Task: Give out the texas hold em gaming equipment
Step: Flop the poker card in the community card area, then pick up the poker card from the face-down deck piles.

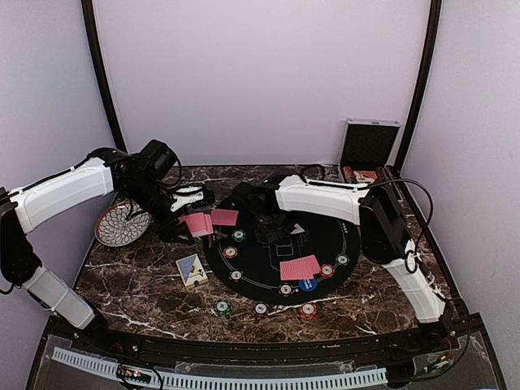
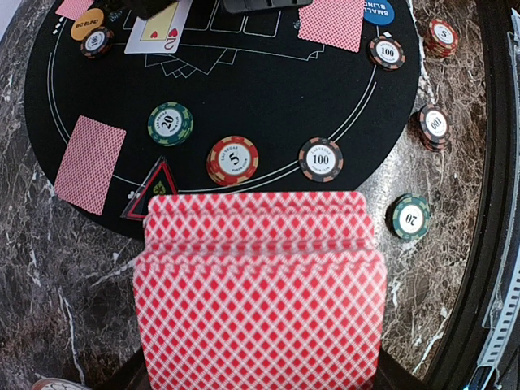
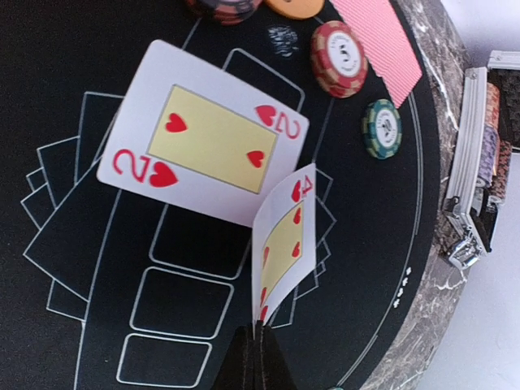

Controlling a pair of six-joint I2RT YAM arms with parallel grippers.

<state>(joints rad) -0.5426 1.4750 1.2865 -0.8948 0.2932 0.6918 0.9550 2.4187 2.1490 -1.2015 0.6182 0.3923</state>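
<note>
My left gripper [image 1: 192, 218] is shut on a fanned stack of red-backed playing cards [image 2: 258, 284], held at the left rim of the black round mat [image 1: 268, 262]; the stack hides its fingers. My right gripper [image 3: 260, 345] hovers over the mat's middle, shut on the edge of a four of hearts [image 3: 284, 240] that stands upright. A two of hearts [image 3: 203, 134] lies face up beside it. Red-backed cards [image 1: 300, 266] [image 1: 224, 217] lie face down on the mat. Poker chips [image 2: 232, 160] [image 2: 170, 123] [image 2: 321, 159] sit along the mat's ring.
A patterned white plate [image 1: 120, 225] lies at the left, behind my left arm. The silver hinged case [image 1: 370, 146] stands open at the back right. A face-up picture card [image 1: 192, 270] and loose chips [image 1: 222, 308] [image 1: 308, 309] lie on the marble in front of the mat.
</note>
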